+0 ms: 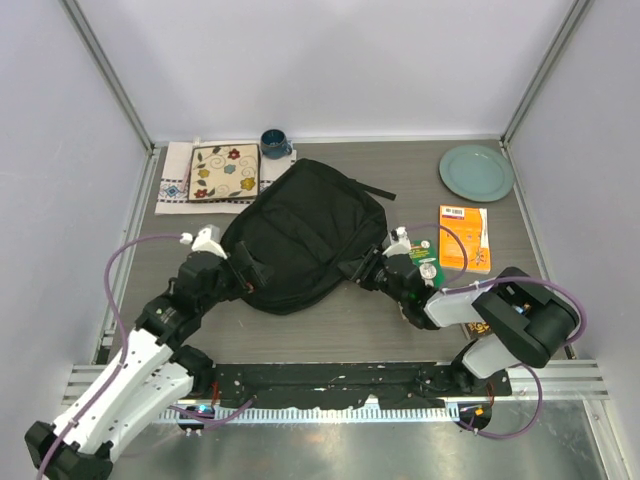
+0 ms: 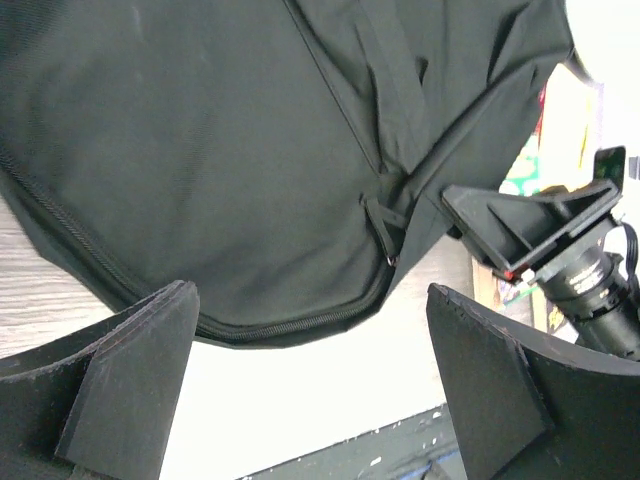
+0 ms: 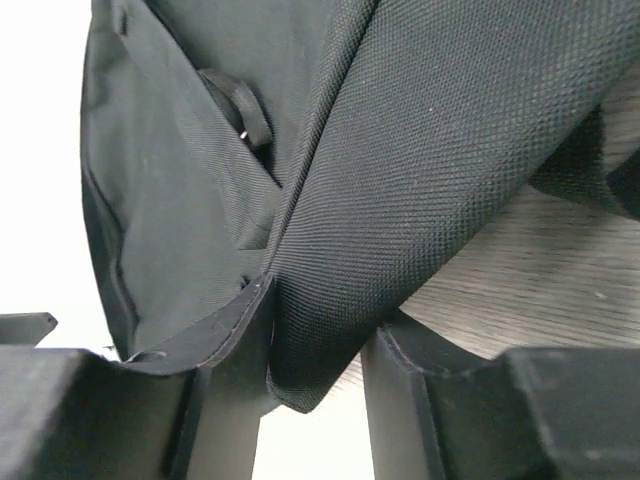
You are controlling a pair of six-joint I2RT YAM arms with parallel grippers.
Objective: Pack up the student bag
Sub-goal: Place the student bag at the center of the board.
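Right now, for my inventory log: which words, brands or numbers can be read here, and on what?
No text is legible.
Orange flat box: white label with dark print, too small to read.
Small green packet beside it: print blurred.
Black soft fabric backpack: no lettering visible.

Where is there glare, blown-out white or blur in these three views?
Top view: even light, sharp, glare along the front rail. Left wrist: white washout below the bag and top right. Right wrist: washed-out left edge, crisp weave, fingers dark, little detail.
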